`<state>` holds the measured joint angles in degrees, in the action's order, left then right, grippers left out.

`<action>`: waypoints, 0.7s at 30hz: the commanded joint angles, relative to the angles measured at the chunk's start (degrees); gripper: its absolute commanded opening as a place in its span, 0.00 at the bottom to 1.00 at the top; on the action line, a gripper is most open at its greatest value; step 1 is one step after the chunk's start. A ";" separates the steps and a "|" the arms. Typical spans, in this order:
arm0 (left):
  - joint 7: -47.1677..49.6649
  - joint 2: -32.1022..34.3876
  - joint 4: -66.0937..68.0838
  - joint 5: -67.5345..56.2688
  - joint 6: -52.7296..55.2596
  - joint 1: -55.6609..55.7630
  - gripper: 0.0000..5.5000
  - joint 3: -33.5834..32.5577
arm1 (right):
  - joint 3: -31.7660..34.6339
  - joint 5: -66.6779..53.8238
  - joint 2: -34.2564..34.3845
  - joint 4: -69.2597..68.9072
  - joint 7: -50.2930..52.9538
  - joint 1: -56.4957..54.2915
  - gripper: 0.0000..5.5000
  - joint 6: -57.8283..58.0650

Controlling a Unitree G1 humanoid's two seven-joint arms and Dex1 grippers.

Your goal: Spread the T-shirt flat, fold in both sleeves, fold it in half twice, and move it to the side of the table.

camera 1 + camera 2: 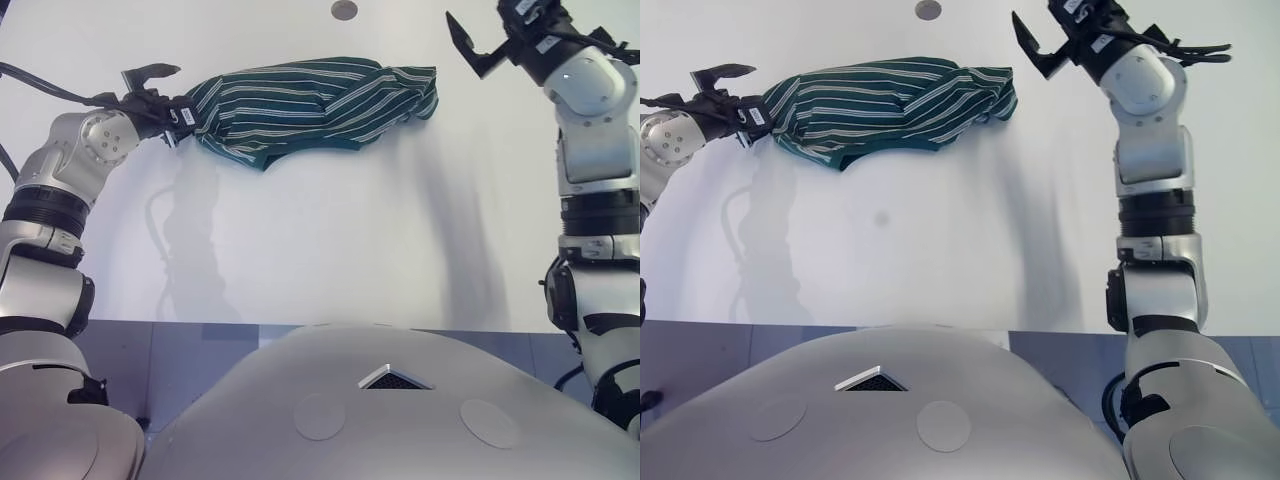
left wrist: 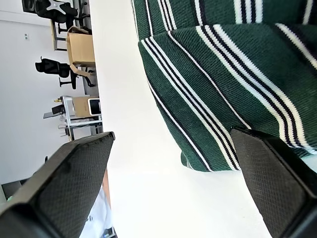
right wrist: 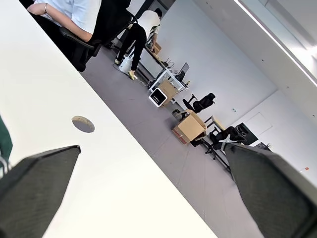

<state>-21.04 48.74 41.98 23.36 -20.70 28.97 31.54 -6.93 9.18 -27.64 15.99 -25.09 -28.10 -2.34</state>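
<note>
Striped green T-shirt (image 1: 315, 105) lies bunched far on the counter (image 1: 320, 240). Left claw (image 1: 170, 105), spread wide, sits at its left end. Right claw (image 1: 470, 45), also spread, hangs off its right end. Left wrist view shows fabric between the fingers (image 2: 74, 183).

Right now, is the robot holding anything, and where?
Nothing is held. The left hand is open at one end of the green striped T-shirt, not pinching it; the right hand is open near the other end.
</note>
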 commanded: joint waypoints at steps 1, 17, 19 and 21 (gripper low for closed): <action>-4.08 -6.67 4.02 5.62 3.31 -8.59 0.79 5.70 | -8.24 6.69 5.18 12.69 1.54 -4.63 0.98 -5.22; 2.27 -8.02 16.66 10.54 2.32 -6.18 0.79 7.54 | -6.94 6.91 -9.40 33.35 0.14 -1.30 0.98 -10.67; 1.80 -8.89 17.32 8.31 1.71 -5.85 0.79 6.10 | -4.89 2.33 -8.00 29.27 -4.00 -0.66 0.98 -11.20; -0.16 -10.72 17.53 2.42 0.93 -4.68 0.79 1.78 | -2.99 -1.14 -6.87 26.88 -6.17 -0.66 0.98 -10.89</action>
<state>-13.27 42.83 52.14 25.07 -22.16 32.98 31.16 -12.29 11.19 -35.22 45.32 -28.51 -29.53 -14.71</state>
